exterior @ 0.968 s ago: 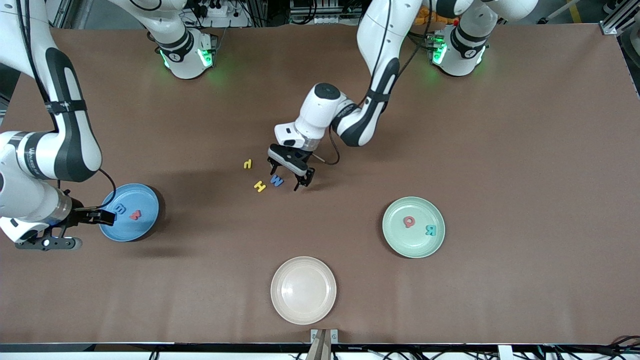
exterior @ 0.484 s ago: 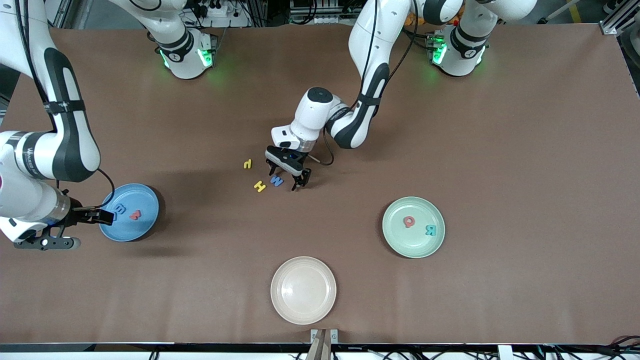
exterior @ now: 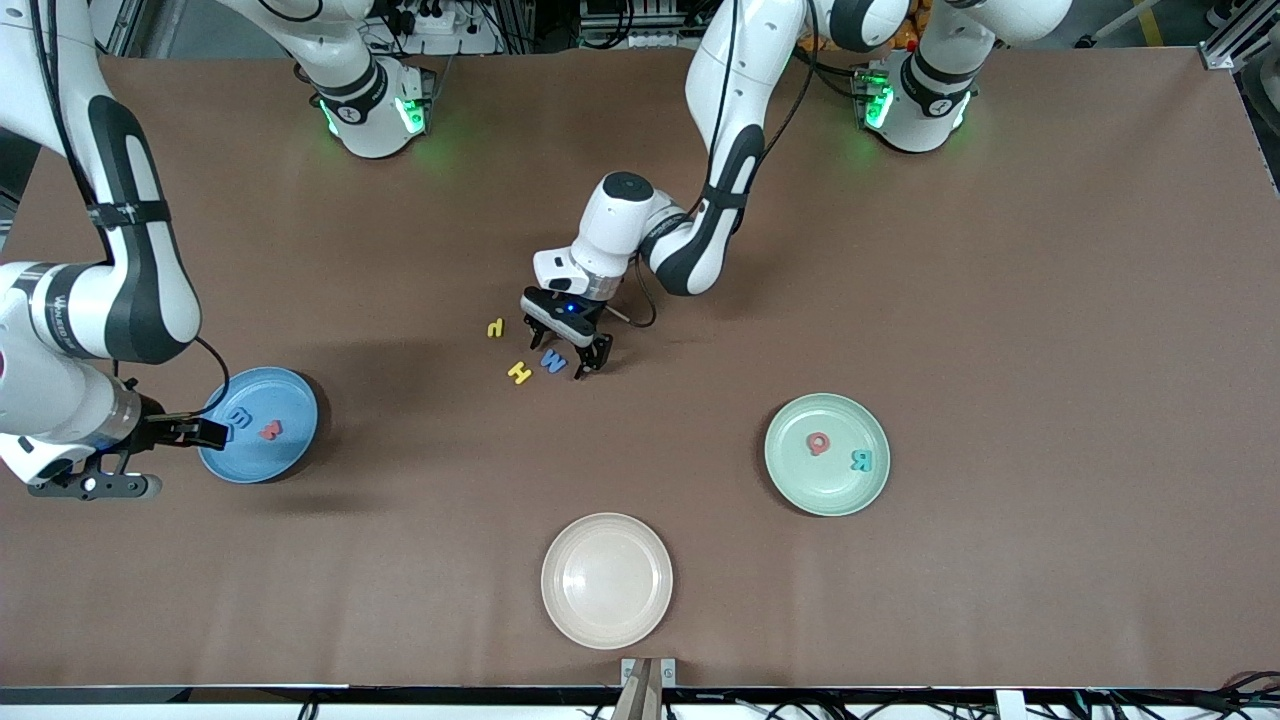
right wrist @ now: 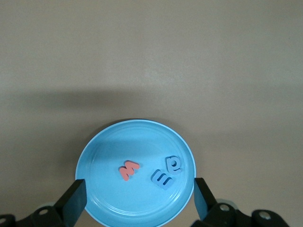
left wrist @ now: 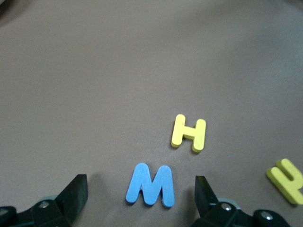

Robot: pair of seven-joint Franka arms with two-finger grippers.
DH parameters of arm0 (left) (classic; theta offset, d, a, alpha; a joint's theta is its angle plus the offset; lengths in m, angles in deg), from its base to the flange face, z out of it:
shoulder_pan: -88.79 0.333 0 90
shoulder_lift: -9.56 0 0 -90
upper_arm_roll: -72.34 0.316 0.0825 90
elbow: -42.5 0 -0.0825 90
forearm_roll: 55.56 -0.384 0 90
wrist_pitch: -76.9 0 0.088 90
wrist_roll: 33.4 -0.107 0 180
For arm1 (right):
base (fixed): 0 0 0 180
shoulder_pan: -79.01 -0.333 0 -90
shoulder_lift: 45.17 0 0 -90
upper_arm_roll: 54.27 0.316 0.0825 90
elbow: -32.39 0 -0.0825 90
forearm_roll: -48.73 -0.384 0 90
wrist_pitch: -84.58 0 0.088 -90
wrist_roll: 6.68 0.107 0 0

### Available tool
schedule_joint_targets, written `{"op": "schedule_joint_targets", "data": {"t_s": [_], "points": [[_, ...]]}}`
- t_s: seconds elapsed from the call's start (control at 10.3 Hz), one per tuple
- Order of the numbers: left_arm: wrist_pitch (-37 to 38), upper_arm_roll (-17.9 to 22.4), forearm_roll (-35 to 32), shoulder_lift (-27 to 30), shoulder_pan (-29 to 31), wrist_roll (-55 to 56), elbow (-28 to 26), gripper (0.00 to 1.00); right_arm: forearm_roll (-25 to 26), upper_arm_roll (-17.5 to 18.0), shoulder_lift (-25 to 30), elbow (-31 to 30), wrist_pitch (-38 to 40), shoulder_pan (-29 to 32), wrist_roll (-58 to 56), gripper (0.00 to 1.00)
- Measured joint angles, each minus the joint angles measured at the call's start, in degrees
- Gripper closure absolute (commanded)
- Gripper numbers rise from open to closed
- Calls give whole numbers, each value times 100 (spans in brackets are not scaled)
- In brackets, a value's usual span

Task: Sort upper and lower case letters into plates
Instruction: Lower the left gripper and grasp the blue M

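- Brown matting covered the whole surface point(exterior: 1000, 300), with the robot bases along its top edge in the front view.
- The left gripper point(exterior: 566, 349) hung low over the loose letters in the middle, its jaws released and spread to either side of the blue M point(exterior: 553, 361); in the left wrist view that M point(left wrist: 151, 184) lay flat between the two fingertips point(left wrist: 75, 191), which suggests a pinch on it was being lined up.
- Just beside the M lay the yellow H point(exterior: 519, 373), nearer the front camera and toward the right arm's end; a second yellow letter point(exterior: 495, 327) lay farther from the camera than the H.
- The right gripper point(exterior: 135, 460) waited at the edge of the blue plate point(exterior: 290, 450), jaws released and holding nothing.
- That plate carried a red letter point(right wrist: 129, 170) and two small blue ones point(right wrist: 166, 172) lying together, probably the lowercase group.
- The green plate point(exterior: 790, 480), toward the left arm's end, held a red Q point(exterior: 819, 443) and a teal R point(exterior: 861, 460), seemingly the capitals, so the M would likely belong there.
- The cream plate point(exterior: 607, 620), nearest the front camera, held nothing.
- Hard to make out: the second yellow letter was cut off at the frame edge in the left wrist view point(left wrist: 286, 179), so its case stayed uncertain; the blue pair lay close together and read unclearly.
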Motion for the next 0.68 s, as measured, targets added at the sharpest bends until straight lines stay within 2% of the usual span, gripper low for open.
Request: {"op": "schedule_joint_targets", "data": {"t_s": [0.19, 0.39, 0.58, 0.68], "points": [[-5, 121, 0, -99, -79, 33, 73, 9, 0, 0, 0, -2, 0, 0, 0, 0], [14, 132, 0, -117, -79, 36, 123, 10, 0, -1, 0, -3, 0, 0, 0, 0], [26, 134, 0, -127, -80, 38, 152, 31, 0, -2, 0, -3, 0, 0, 0, 0], [50, 137, 0, -125, -81, 40, 165, 34, 0, -2, 0, -3, 1, 0, 0, 0]]}}
